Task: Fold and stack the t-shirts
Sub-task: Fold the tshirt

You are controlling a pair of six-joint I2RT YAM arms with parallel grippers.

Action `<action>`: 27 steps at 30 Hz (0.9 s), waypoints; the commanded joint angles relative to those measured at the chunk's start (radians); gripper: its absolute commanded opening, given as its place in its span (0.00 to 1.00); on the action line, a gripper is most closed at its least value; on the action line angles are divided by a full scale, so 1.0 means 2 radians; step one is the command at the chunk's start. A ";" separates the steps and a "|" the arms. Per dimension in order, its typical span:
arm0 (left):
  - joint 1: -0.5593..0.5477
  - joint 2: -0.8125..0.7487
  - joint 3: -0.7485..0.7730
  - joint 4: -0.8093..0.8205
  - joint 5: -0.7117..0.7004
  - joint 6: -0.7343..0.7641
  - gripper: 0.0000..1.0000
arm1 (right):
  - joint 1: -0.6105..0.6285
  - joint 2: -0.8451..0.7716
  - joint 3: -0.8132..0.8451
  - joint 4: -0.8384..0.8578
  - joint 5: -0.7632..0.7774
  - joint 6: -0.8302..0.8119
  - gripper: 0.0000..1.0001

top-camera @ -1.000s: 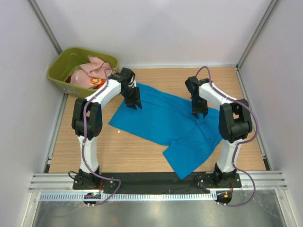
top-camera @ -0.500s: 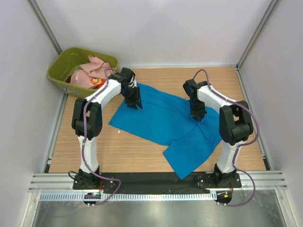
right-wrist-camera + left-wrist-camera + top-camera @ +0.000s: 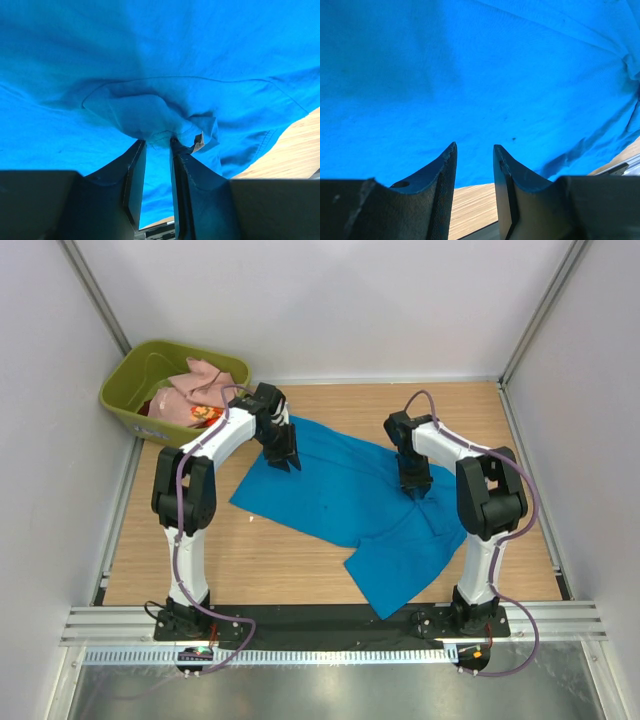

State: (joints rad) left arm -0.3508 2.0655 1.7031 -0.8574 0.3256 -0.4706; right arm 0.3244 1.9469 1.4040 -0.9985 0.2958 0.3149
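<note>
Step in hand: by my judgement, taking hold of the blue shirt (image 3: 340, 490) by two points so it can be flattened and folded.
Doing it well: each pinch should catch a single edge rather than a wad. Both arms should then lift together, so the cloth slides flat without twisting. The bunched collar needs smoothing before any fold.
Blue shirt: lies spread and skewed across the middle of the table (image 3: 180, 550), with one part reaching towards the near edge.
Other shirts: a pink shirt (image 3: 190, 385) and a red-orange shirt (image 3: 207, 416) lie heaped in the green tub (image 3: 125, 400) at the far left.
Left arm: arches up from its near base, wrist bent down over the shirt's far left edge.
Left gripper (image 3: 283, 462): jaws apart with nothing between them, tips just above the cloth.
Right arm: folded tightly, elbow high, wrist pointing down at the collar, right of centre.
Right gripper (image 3: 157, 141): jaws narrow, tips against a puckered fold at the collar. I cannot tell whether cloth is actually caught between them.
</note>
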 commanded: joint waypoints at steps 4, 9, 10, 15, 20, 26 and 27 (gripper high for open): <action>0.002 -0.028 0.008 0.004 0.014 0.008 0.36 | 0.002 0.016 -0.001 0.015 0.006 -0.005 0.33; 0.002 -0.029 0.007 0.003 0.012 0.009 0.36 | 0.003 0.017 -0.002 0.015 0.018 -0.006 0.26; 0.002 -0.027 0.006 0.003 0.012 0.009 0.36 | 0.002 0.015 -0.001 0.015 0.019 -0.006 0.24; 0.002 -0.028 0.007 0.004 0.012 0.010 0.36 | 0.003 0.009 0.007 0.005 0.017 -0.003 0.05; 0.002 -0.030 0.006 0.001 0.009 0.011 0.36 | 0.008 -0.012 0.025 -0.044 -0.011 0.010 0.01; 0.002 -0.029 0.006 0.001 0.009 0.012 0.36 | 0.018 -0.040 0.002 -0.073 -0.135 0.015 0.01; 0.003 -0.028 0.007 0.001 0.011 0.011 0.36 | 0.020 -0.046 -0.013 -0.065 -0.168 0.019 0.01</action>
State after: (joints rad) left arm -0.3508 2.0655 1.7031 -0.8574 0.3256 -0.4629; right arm 0.3447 1.9327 1.4139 -1.0946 0.1486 0.3283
